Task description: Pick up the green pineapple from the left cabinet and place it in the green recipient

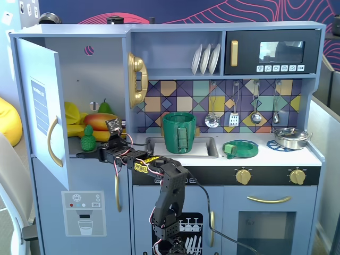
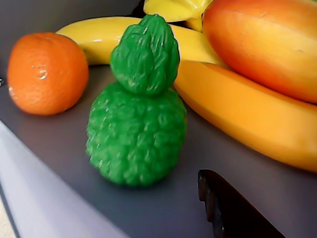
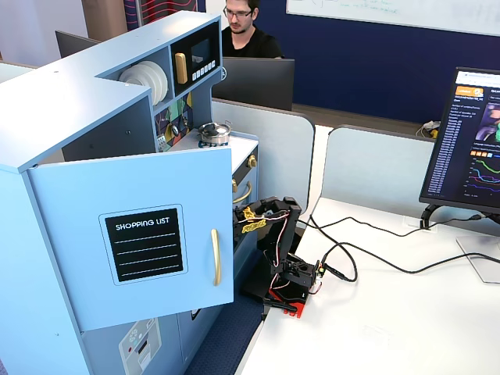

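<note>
Your green pineapple (image 2: 136, 119) stands upright on the shelf of the left cabinet (image 1: 79, 79), with an orange (image 2: 47, 72) at its 10 o'clock, bananas (image 2: 237, 114) running from 12 to 4 o'clock behind it, and a mango (image 2: 262, 44) at 2 o'clock in the wrist view. Your gripper (image 1: 101, 150) reaches into the cabinet's open front just beside the pineapple, one dark finger (image 2: 233, 210) showing at 5 o'clock; from these views you cannot tell how wide the pincer stands. The green recipient (image 1: 179, 132) sits well apart in the sink (image 1: 204, 149), at about 3 o'clock from the pineapple in a fixed view.
</note>
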Robot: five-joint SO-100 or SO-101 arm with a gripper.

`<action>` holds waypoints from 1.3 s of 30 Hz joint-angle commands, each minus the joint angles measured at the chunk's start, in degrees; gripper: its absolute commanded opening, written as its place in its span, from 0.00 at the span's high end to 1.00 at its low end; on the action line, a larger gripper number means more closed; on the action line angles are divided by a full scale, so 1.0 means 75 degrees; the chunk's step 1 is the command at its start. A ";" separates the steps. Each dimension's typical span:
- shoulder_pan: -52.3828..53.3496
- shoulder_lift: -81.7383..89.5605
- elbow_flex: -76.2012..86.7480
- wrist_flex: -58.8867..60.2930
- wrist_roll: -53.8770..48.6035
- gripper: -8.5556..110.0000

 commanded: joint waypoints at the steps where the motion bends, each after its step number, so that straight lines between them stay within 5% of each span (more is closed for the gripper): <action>1: 0.0246 -0.0445 -0.1055 -0.0352 -0.0105 0.49; 20: 0.0129 -0.2344 -0.3352 -0.0082 -0.0035 0.52; 25: 0.0059 -0.2555 -0.3668 0.0258 -0.0176 0.63; 30: -0.0094 -0.2461 -0.3621 0.0504 -0.0445 0.93; 34: -0.0152 -0.2086 -0.3398 0.0750 0.0023 0.93; 39: -0.0164 -0.0879 -0.2426 0.1395 -0.1547 0.93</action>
